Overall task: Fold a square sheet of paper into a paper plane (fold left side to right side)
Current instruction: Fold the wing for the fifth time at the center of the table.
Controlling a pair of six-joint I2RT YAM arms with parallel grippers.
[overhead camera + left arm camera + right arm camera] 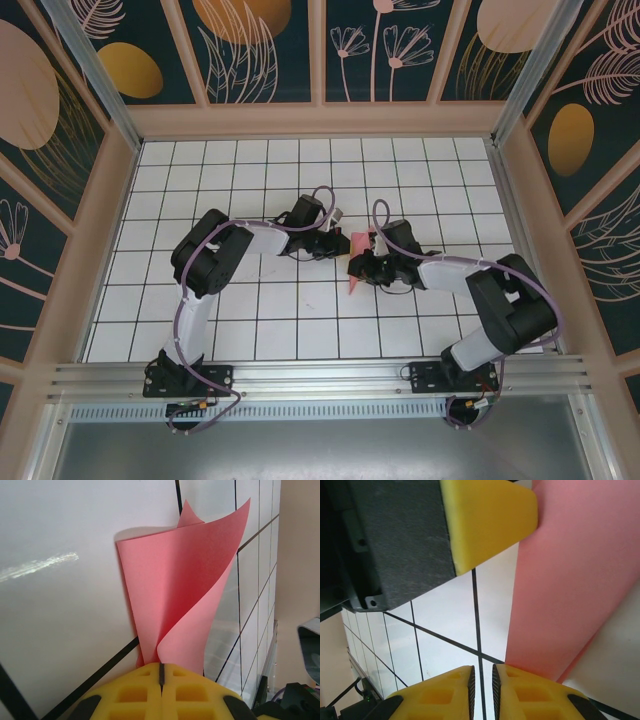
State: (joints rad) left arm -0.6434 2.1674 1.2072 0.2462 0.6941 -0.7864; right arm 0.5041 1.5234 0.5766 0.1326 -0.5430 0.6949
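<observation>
Pink paper (175, 595): partly hidden from us.
At the left wrist we lose its foot behind the pads of the left gripper (161, 666); at the right wrist the frame crops it top and right, and contact with the right gripper (482, 674) we cannot judge. From above it reads small, middle masked by the right gripper, creases unreadable.

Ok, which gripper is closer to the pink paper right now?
Left. The left gripper pinches the pink paper; the right gripper sits just beside it, jaws slightly apart, nothing between them.
</observation>
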